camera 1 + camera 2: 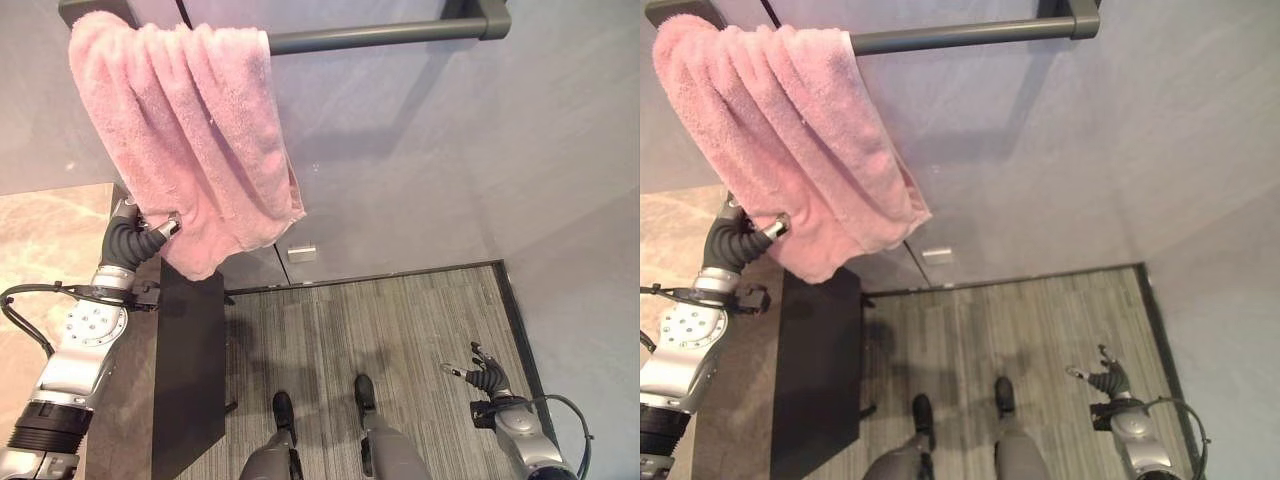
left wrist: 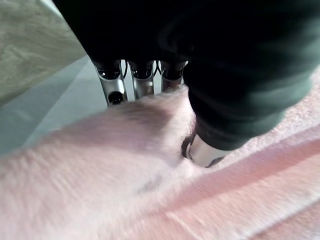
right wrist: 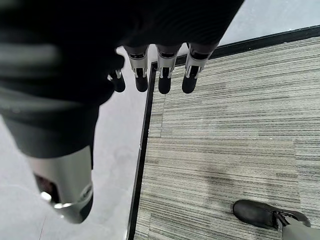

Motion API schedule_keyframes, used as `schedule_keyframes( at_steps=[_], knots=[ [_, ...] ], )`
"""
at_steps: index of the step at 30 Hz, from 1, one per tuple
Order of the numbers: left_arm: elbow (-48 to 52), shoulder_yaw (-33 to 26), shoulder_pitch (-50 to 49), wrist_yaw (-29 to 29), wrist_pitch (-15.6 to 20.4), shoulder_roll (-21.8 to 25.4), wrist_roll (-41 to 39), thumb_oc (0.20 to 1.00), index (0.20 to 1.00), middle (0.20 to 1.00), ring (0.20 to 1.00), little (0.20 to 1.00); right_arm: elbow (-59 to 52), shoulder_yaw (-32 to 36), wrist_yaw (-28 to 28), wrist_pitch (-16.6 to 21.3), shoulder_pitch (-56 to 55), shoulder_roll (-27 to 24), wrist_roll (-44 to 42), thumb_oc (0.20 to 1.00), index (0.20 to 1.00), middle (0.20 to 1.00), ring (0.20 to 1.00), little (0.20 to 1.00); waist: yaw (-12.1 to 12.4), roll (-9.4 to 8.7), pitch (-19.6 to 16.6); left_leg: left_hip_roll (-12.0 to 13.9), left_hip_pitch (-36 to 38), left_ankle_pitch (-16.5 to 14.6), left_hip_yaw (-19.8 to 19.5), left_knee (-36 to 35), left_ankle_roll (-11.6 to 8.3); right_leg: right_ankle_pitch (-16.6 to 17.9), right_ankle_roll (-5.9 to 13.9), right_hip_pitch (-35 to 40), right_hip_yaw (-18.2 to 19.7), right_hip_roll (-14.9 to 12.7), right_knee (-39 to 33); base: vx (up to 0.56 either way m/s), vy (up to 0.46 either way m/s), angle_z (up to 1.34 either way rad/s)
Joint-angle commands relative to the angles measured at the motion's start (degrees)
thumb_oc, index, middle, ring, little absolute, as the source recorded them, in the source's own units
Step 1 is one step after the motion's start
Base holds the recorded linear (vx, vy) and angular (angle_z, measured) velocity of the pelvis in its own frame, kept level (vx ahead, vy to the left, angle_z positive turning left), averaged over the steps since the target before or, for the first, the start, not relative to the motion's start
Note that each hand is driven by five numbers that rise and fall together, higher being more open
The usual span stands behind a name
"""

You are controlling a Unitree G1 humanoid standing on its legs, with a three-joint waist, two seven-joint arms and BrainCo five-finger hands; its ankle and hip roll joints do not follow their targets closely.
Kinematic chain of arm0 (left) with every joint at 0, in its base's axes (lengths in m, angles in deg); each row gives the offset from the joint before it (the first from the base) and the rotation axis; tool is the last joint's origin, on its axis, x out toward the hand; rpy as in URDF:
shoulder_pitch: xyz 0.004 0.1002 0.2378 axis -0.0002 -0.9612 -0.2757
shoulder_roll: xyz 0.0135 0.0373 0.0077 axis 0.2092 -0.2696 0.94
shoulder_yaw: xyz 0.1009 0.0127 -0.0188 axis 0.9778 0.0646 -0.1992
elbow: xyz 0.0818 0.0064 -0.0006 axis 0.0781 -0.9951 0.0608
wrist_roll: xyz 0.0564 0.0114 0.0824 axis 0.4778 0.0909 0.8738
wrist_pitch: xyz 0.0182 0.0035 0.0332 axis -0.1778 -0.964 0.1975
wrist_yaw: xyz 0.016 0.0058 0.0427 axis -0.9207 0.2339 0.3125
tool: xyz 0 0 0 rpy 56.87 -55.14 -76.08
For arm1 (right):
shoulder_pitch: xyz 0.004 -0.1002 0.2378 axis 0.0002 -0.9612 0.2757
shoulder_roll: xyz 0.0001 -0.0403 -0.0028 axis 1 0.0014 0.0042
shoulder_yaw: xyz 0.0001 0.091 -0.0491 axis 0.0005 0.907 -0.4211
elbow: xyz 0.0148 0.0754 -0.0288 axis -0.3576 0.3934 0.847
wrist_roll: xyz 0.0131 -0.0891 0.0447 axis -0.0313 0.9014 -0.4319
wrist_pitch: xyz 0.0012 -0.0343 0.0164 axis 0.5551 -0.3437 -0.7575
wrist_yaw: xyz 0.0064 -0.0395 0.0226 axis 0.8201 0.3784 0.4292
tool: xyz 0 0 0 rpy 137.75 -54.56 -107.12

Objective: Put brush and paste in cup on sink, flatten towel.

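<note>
Count: one pink towel (image 1: 190, 140), one dark rail (image 1: 380, 36), two hands. No brush, paste or cup to place from these views.

Nearest, low on the robot's right — right hand (image 1: 484, 377) hangs over the striped grey floor (image 1: 400, 330), close to the dark skirting at the wall. Fingers (image 3: 164, 75) relaxed and near straight, thumb apart, nothing held or touched.

Further up on the left, beside the marble counter (image 1: 40, 240) and its dark side panel (image 1: 190, 370) — left hand (image 1: 150, 232) is at the towel's lower edge. Fingers (image 2: 112, 85) go behind the cloth, thumb (image 2: 202, 152) presses on the front: pinching the towel.

Farthest: towel hangs bunched in folds at the left end of the rail on the grey wall (image 1: 420, 160), not spread flat.
</note>
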Motion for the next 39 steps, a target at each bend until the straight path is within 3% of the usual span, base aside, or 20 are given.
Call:
schedule_keyframes(
  at_steps=[1, 5, 12, 19, 31, 39],
  knots=[
    [-0.4, -4.6, -1.4, 0.6, 2.4, 2.3, 1.3, 0.213, 0.213, 0.213, 0.213, 0.213, -4.0, 0.7, 0.5, 1.5, -0.4, -2.0, 2.4, 1.000, 1.000, 1.000, 1.000, 1.000, -0.7, -2.04, -4.0, 5.6, -0.7, 2.3, -2.4, 0.1, -5.12, 3.8, 7.90, -2.2, 1.0, -9.4, -0.1, 0.00, 0.000, 0.00],
    [0.3, -6.4, -3.6, -0.1, 2.9, 2.5, 0.5, 0.200, 0.200, 0.200, 0.200, 0.200, -9.3, 1.3, 0.3, 2.8, 0.2, -3.1, 2.5, 1.000, 1.000, 1.000, 1.000, 1.000, -0.4, -2.01, -4.0, 5.6, -0.5, 2.2, -2.5, 0.1, -5.20, 3.5, 7.87, -1.8, 0.8, -9.4, -0.1, 0.00, 0.000, 0.00],
    [-0.1, -4.4, -3.2, -0.3, 2.5, 1.8, 0.9, 0.200, 0.200, 0.200, 0.200, 0.200, -18.1, -0.8, -1.3, 4.3, 5.4, -4.5, -4.5, 1.000, 1.000, 1.000, 1.000, 1.000, 0.4, -2.18, -3.8, 5.7, -0.6, 2.3, -2.9, 0.1, -5.32, 3.4, 7.80, -1.6, 0.4, -9.4, -0.1, 0.00, 0.000, 0.00],
    [1.5, 1.3, 1.9, -0.3, 2.5, 3.7, -2.3, 0.200, 0.200, 0.200, 0.200, 0.200, -20.9, -12.0, -1.7, 3.2, 22.0, -4.7, -13.9, 1.000, 1.000, 1.000, 1.000, 1.000, 2.8, -2.68, -2.8, 5.6, -2.0, 3.1, -3.5, 0.1, -5.45, 3.9, 7.46, -2.3, 0.0, -9.5, -0.1, -0.03, -0.003, 0.01],
    [3.3, 2.6, 4.2, 1.6, 2.3, 6.3, -5.3, 0.200, 0.200, 0.200, 0.200, 0.200, -20.8, -22.2, 2.3, 0.1, 45.4, -5.3, -14.3, 1.000, 1.000, 1.000, 1.000, 1.000, 4.8, -3.29, -1.8, 5.7, -4.4, 4.0, -4.4, 0.1, -5.70, 4.6, 7.05, -4.0, -0.5, -9.4, -0.1, -0.01, 0.002, 0.07],
    [3.2, 2.4, 4.0, 1.8, 1.9, 6.5, -5.3, 0.200, 0.200, 0.200, 0.200, 0.200, -19.4, -23.4, 3.1, -0.5, 51.1, -4.6, -14.5, 1.000, 1.000, 1.000, 1.000, 1.000, 5.2, -3.77, -1.5, 5.7, -5.0, 4.1, -4.6, 0.1, -5.79, 4.3, 6.90, -4.2, -0.7, -9.2, -0.1, 0.00, 0.000, 0.00]
  ],
)
